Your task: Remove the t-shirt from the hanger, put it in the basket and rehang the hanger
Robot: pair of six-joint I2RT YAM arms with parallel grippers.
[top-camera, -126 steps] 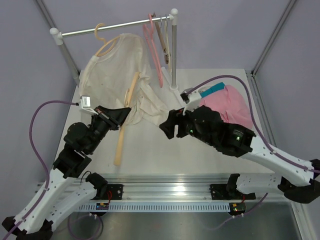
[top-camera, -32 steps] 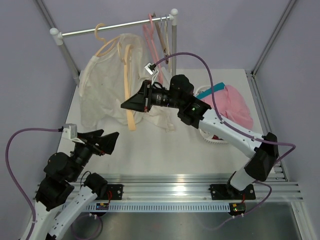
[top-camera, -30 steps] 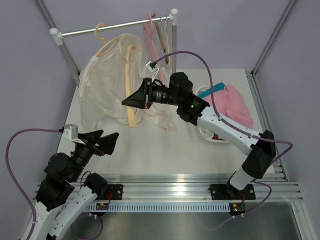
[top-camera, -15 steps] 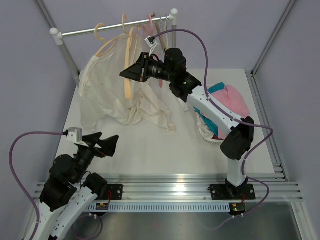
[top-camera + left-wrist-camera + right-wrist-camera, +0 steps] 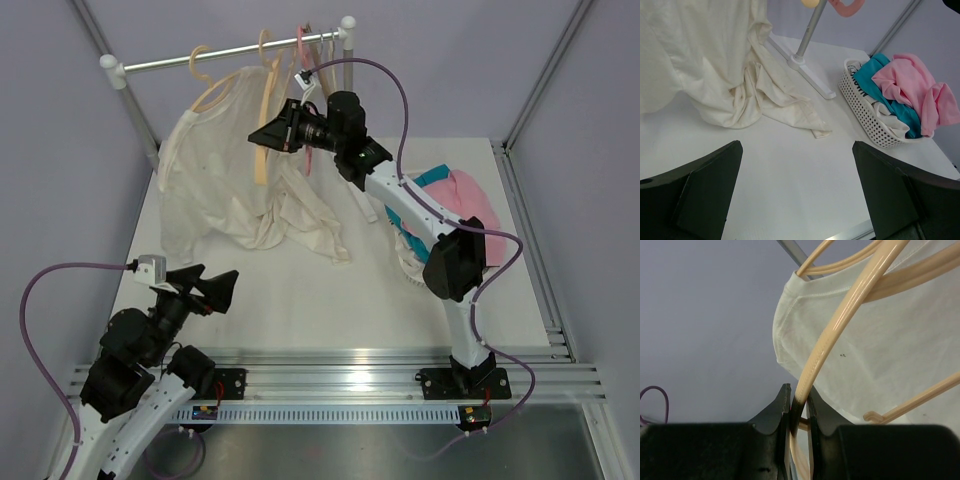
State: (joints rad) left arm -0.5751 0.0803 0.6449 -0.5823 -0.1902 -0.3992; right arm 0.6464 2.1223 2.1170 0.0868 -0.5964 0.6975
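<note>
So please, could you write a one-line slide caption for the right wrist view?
Right gripper clamps a pale tan hanger in front of a cream-white shirt.

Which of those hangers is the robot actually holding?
The bare pale tan hanger, pinched in the right hand. The others hang on the rail untouched.

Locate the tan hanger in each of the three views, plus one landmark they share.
Top external: the hanger sits upper centre, below the rail, in the right pincer.
Left wrist: not clearly in view; only hanger tips at the top edge.
Right wrist: the hanger runs diagonally from bottom centre to the top right.
Shared landmark: cream-white shirt.
</note>
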